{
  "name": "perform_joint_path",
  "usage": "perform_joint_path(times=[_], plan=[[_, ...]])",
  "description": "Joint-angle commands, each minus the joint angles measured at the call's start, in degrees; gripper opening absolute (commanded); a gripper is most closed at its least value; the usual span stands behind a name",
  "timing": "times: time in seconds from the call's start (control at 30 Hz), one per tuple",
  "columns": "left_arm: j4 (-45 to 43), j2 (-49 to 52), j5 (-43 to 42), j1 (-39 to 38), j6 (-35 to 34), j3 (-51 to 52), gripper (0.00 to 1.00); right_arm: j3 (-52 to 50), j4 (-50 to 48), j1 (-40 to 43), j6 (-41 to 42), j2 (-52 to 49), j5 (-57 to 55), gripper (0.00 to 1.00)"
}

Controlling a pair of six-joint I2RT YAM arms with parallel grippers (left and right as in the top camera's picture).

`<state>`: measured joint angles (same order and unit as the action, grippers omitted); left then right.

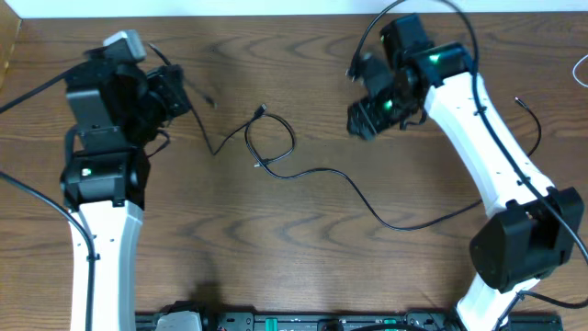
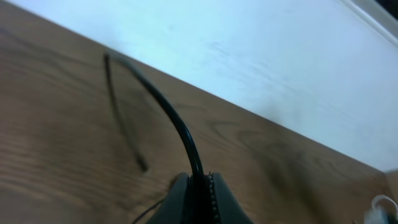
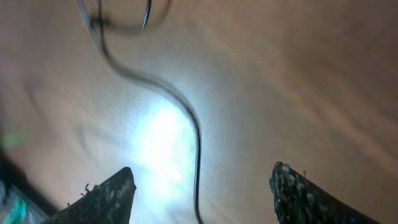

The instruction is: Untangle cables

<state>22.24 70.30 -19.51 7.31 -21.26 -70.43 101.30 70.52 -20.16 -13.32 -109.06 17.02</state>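
Overhead, the thin black cable (image 1: 317, 170) lies looped mid-table; the left wrist view shows the left gripper (image 2: 199, 183) pinched shut near its limp, light end; the right gripper (image 3: 202, 177) gapes empty over slack cord, probably best pinched near the loop.

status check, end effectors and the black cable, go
Left end effector shut on black cable, near one end. Right end effector open above the cable, holding nothing. One loop mid-run; another cable seen crossing it.
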Motion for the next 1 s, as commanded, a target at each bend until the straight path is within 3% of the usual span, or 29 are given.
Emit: perform_joint_path(times=[0.0,0.23,0.47,0.77,0.97], plan=[[0.7,-0.4,0.2,2.5,-1.3,-1.3,0.07,-0.2,2.9,-0.9,-8.7,-2.6,0.0,0.66],[4.5,-0.4,5.4,6.5,-5.0,-1.3,0.08,-5.1,6.0,-1.0,-10.1,-4.5,0.0,0.66],[9.9,0.9,5.5,7.0,-7.2,-1.3,0.07,-14.1,1.7,-2.4,-10.1,-4.5,0.0,0.66],[14.4,5.0,3.0,7.0,-8.7,-1.3,0.07,-22.9,-9.2,-7.2,-9.8,-4.5,-4.8,0.59],[15.1,5.3,2.0,6.7,-8.6,-1.3,0.07,-26.2,-23.4,-10.0,-5.8,-4.5,-13.1,0.58]])
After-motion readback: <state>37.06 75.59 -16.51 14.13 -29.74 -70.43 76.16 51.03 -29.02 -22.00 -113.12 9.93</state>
